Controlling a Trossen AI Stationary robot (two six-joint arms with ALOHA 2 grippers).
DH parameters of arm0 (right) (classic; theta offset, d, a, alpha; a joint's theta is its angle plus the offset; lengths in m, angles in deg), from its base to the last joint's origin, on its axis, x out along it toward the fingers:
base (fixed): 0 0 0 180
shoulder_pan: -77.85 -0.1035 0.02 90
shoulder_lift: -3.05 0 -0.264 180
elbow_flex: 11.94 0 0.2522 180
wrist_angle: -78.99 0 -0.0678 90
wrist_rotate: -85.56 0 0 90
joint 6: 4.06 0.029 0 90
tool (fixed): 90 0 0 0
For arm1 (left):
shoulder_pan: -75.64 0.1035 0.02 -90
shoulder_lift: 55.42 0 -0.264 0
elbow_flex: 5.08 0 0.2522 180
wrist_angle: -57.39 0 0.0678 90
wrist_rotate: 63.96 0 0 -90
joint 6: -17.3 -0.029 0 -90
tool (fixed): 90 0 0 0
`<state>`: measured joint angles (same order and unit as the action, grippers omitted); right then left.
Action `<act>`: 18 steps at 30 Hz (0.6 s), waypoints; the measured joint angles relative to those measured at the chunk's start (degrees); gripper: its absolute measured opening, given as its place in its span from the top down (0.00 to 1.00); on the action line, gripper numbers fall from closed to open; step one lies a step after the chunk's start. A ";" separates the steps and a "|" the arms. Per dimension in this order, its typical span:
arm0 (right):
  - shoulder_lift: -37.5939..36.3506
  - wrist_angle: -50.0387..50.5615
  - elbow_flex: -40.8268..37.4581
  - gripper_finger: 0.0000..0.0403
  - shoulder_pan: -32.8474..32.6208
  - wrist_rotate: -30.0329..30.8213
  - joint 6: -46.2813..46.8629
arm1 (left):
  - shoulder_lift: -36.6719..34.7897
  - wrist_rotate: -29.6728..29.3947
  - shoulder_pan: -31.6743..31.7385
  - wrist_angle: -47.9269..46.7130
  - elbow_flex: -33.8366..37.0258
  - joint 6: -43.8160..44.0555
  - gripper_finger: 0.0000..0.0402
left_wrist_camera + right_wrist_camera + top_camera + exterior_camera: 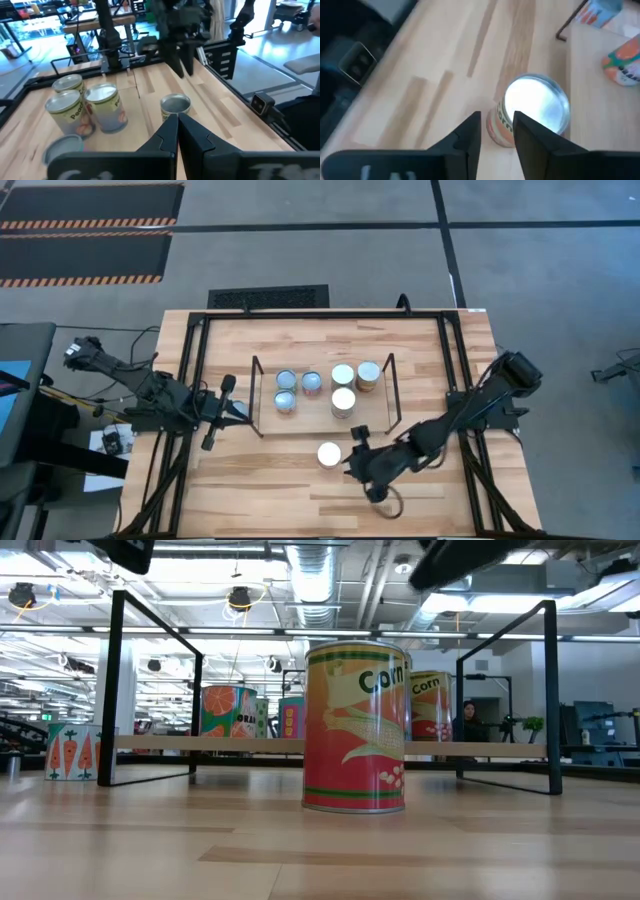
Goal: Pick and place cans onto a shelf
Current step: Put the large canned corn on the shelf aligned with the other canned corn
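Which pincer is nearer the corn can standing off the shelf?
Right. The right pincer sits just beside the corn can; the left pincer waits beyond the shelf's left end.

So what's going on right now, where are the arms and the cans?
Right gripper beside the corn can, not gripping. Left gripper shut, waiting left of the shelf. Six cans on shelf. Nothing in the way.

My right gripper sits just beside a lone can, which stands before the shelf holding six cans.
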<state>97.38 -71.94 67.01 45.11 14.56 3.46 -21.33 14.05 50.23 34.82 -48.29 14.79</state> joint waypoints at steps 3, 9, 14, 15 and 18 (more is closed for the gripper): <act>4.75 5.50 5.86 0.63 0.28 0.25 -2.30 | -0.04 -0.07 0.04 0.00 0.00 -0.01 1.00; 11.24 14.84 14.20 0.62 0.90 0.43 -5.73 | -0.02 -0.07 0.02 0.01 0.00 0.46 1.00; 13.34 17.52 16.51 0.66 1.69 1.31 -7.59 | 0.00 0.01 0.02 -0.13 0.00 0.82 1.00; 13.74 17.34 16.64 0.67 1.89 1.43 -7.59 | -0.02 0.02 0.02 -0.26 0.00 0.94 1.00; 13.85 18.34 16.63 0.69 2.55 1.60 -8.07 | -0.02 0.06 0.00 -0.84 0.00 1.64 1.00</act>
<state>111.23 -53.60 83.64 47.66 16.16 -4.61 -21.36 14.11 50.23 33.99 -48.29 16.43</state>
